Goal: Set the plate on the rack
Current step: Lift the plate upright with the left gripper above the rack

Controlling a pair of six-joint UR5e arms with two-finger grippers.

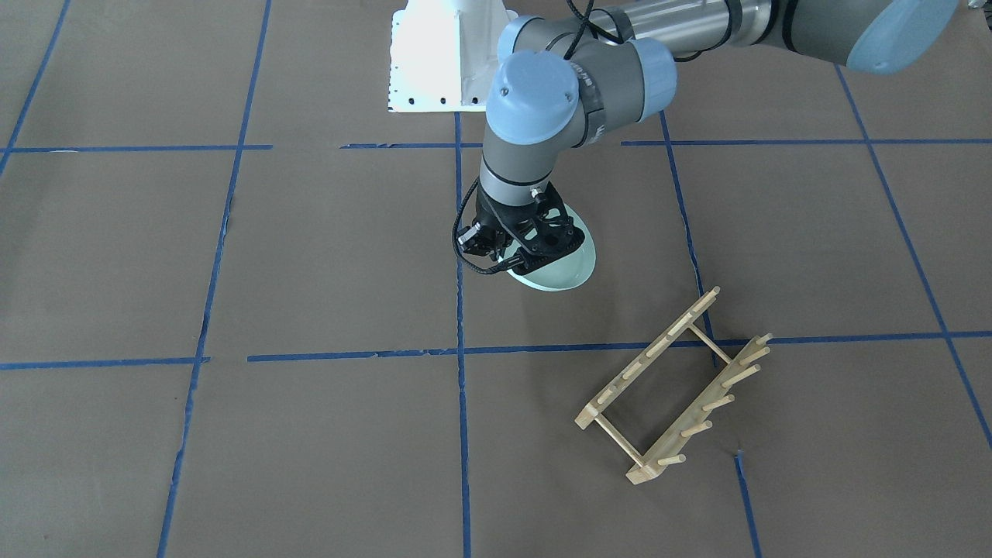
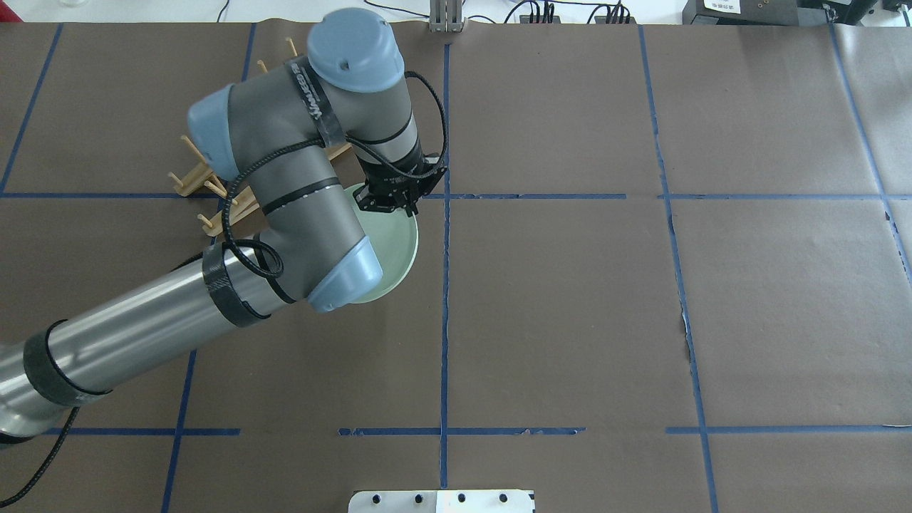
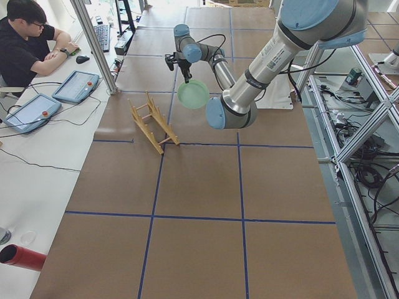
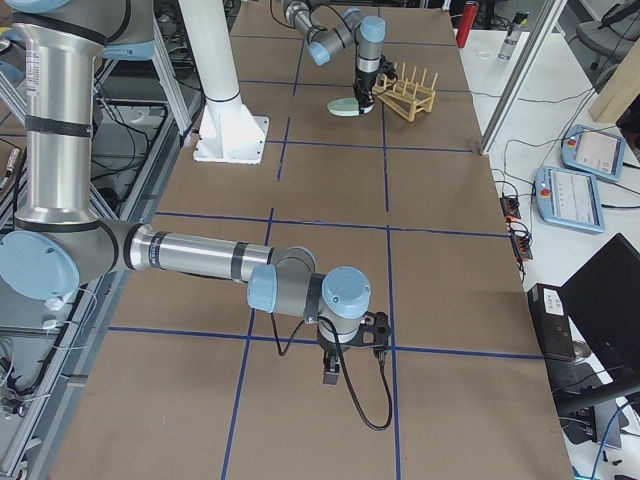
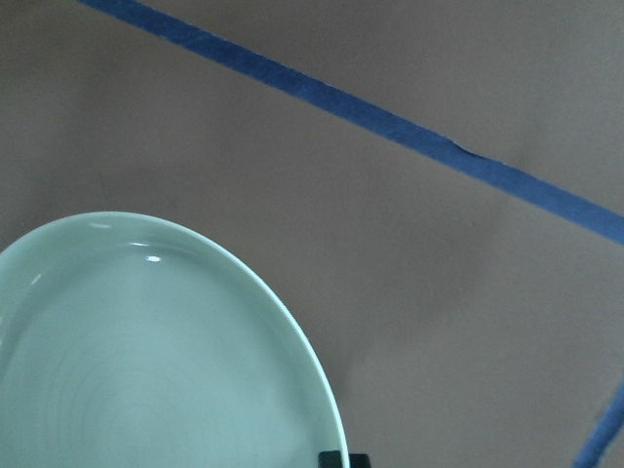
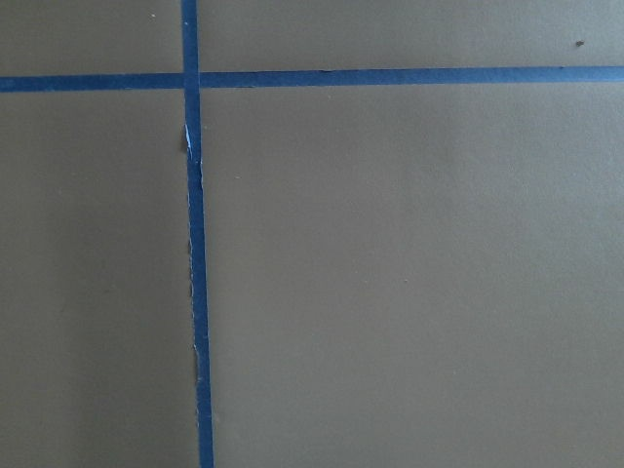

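- The left gripper [image 1: 527,246] [image 2: 390,201] is clamped on the far edge of the plate [image 1: 564,273] [image 2: 390,251] — its black fingers pinch the rim.
- The plate is pale green and round. It hangs tilted in the gripper, above the brown table [image 1: 310,256], with a soft shadow under it.
- In the left wrist view the plate [image 5: 146,361] fills the lower left corner. Faint rings show on its inside, and a blue tape line [image 5: 390,122] runs across the table behind it.
- The plate is near the middle of the table, just to the robot's left of the long blue tape line [image 1: 461,403] that runs from near to far.
- The rack [image 1: 649,355] [image 2: 194,179] stands on the table farther from the robot than the plate and more to the robot's left. It is apart from the plate and not touching it.
- The rack is light wood, with two long rails, thin bars between them, and a row of pegs on each rail. In the overhead view the left arm hides most of it.
- The right gripper [image 4: 355,345] is far off at the robot's right end of the table, low over the brown paper. It shows only in the side view — it is wide open.
- The right wrist view shows only brown paper and two crossing blue tape lines.
- A person [image 3: 25,43] in a black shirt sits at a desk beyond the table's far edge.
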